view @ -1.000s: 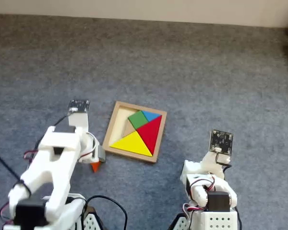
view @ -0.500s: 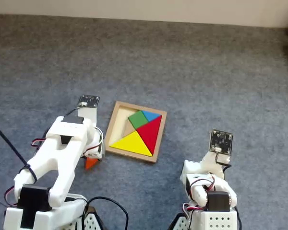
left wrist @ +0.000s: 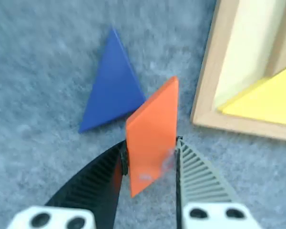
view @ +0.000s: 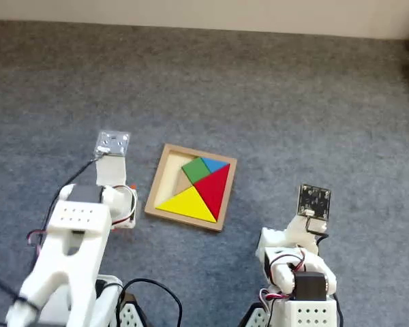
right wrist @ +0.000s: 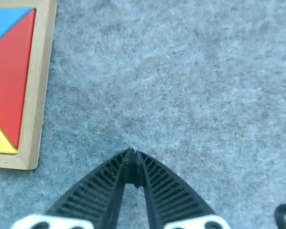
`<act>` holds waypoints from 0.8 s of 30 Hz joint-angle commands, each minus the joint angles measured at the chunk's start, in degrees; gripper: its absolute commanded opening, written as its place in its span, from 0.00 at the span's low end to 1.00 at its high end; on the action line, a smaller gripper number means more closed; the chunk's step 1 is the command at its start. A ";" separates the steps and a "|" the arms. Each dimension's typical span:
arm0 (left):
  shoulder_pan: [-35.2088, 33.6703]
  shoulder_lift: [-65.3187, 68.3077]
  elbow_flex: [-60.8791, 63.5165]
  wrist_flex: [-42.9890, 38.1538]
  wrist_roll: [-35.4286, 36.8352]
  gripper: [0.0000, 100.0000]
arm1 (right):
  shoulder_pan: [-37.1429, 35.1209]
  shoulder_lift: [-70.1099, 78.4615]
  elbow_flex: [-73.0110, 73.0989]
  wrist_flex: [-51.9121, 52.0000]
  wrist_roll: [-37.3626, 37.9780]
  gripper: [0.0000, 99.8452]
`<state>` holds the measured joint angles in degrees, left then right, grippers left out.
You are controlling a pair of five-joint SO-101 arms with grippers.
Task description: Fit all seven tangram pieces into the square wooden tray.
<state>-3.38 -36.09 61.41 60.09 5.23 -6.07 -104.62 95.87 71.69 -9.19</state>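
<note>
Orange piece (left wrist: 152, 133), a slanted four-sided shape, sits between the two fingers of the left tool (left wrist: 151, 147), which pinches it on both long sides. It is just outside the tray (left wrist: 207, 86), near the tray's wooden wall, and I cannot tell if it is lifted or resting on the grey counter (left wrist: 47, 143).

Its long way runs straight out from the tool, almost in line with that wall. Its far tip leans toward the wall. One edge sits over a corner of the blue triangle (left wrist: 112, 86), which lies flat on the counter beside it.

Inside the tray (view: 158, 178), the yellow piece (view: 185, 204), red piece (view: 213, 187), green piece (view: 194, 169) and light blue piece (view: 215, 165) lie flat. The side nearest the left tool is bare.

I think the step now is bringing the orange piece into that bare part. The next move needs a lift over the wall and a turn so its slanted sides match the gap.

The right tool (right wrist: 132, 160) is closed on nothing, over the counter past the tray's other side
</note>
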 commanded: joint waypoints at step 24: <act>14.46 23.96 -26.68 1.49 -4.04 0.09 | -1.45 -0.84 8.40 0.13 -0.53 0.01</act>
<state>8.48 -17.80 40.48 62.29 1.63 -6.86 -104.62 95.87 71.69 -9.19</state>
